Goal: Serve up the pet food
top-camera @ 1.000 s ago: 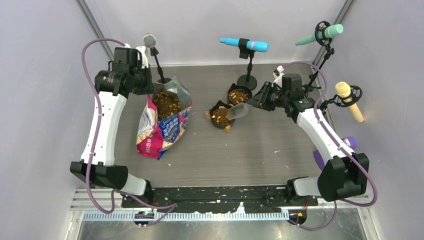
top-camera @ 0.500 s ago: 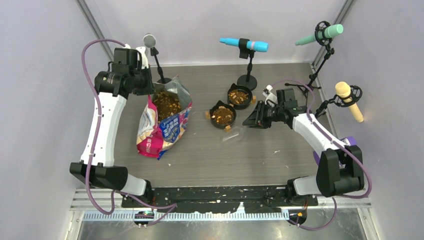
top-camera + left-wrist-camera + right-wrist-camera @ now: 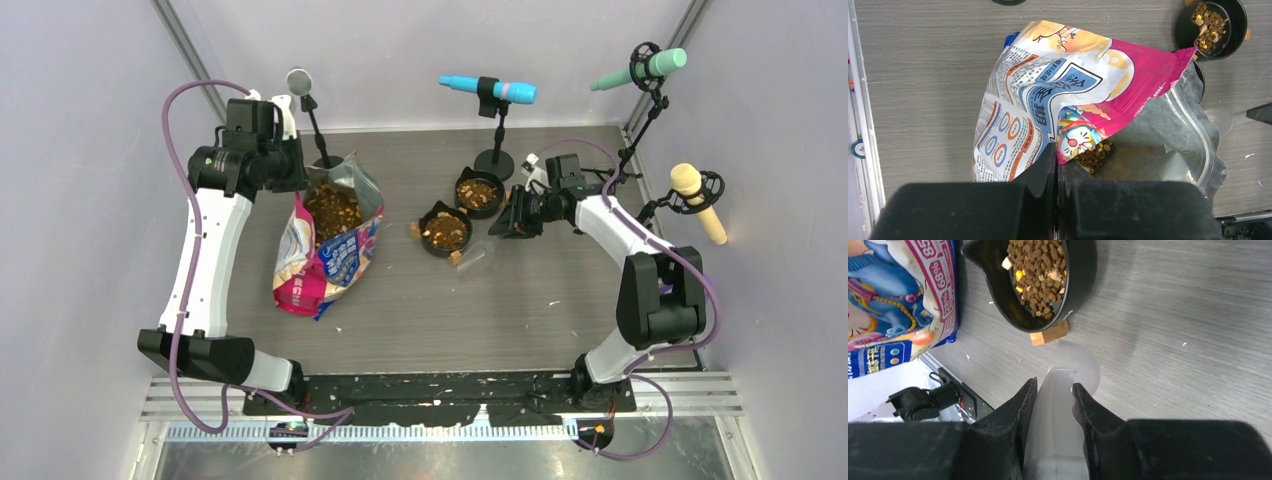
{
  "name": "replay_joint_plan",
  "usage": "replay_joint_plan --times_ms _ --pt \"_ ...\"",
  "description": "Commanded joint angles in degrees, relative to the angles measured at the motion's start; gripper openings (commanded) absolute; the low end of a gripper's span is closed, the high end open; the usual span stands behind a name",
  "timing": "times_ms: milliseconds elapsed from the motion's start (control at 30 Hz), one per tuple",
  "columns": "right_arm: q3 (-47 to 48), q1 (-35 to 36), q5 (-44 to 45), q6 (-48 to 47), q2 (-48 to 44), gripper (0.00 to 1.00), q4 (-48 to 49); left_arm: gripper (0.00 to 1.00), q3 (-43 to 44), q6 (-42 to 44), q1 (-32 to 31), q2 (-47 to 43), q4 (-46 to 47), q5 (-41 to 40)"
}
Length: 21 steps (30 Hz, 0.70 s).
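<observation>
Kibble (image 3: 1040, 270) in both bowls (image 3: 459, 188).
Left gripper (image 3: 1057, 170) pinches bag (image 3: 1048, 95) rim; right gripper (image 3: 1053, 386) clamps clear scoop (image 3: 1073, 367), five o'clock of near bowl (image 3: 1077, 282).

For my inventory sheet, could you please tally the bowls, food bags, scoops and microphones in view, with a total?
Black bowls: 2
Food bag: 1
Clear scoop: 1
Microphones: 4
Total: 8
</observation>
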Motion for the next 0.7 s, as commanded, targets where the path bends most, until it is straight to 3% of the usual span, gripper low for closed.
replay_joint_plan --times_ms 0,267,433,500,667 --pt "4.9 -0.4 12.3 -6.3 3.7 0.19 -0.1 0.00 0.9 -0.2 0.3 -4.0 2.4 1.2" --pt "7.6 -0.7 13.6 -9.9 8.9 0.30 0.6 0.00 1.2 -0.1 0.3 -4.1 2.2 1.0" --pt "7.4 -0.8 18.9 -9.7 7.9 0.63 1.2 0.00 1.2 0.0 0.3 -4.3 2.1 0.8" --pt "7.4 -0.8 20.7 -9.9 7.2 0.71 1.2 0.00 1.4 0.1 0.3 -4.2 2.1 0.7" --pt "7.9 -0.8 24.0 -9.4 5.8 0.80 1.0 0.00 1.7 0.1 0.3 -4.1 1.9 0.7"
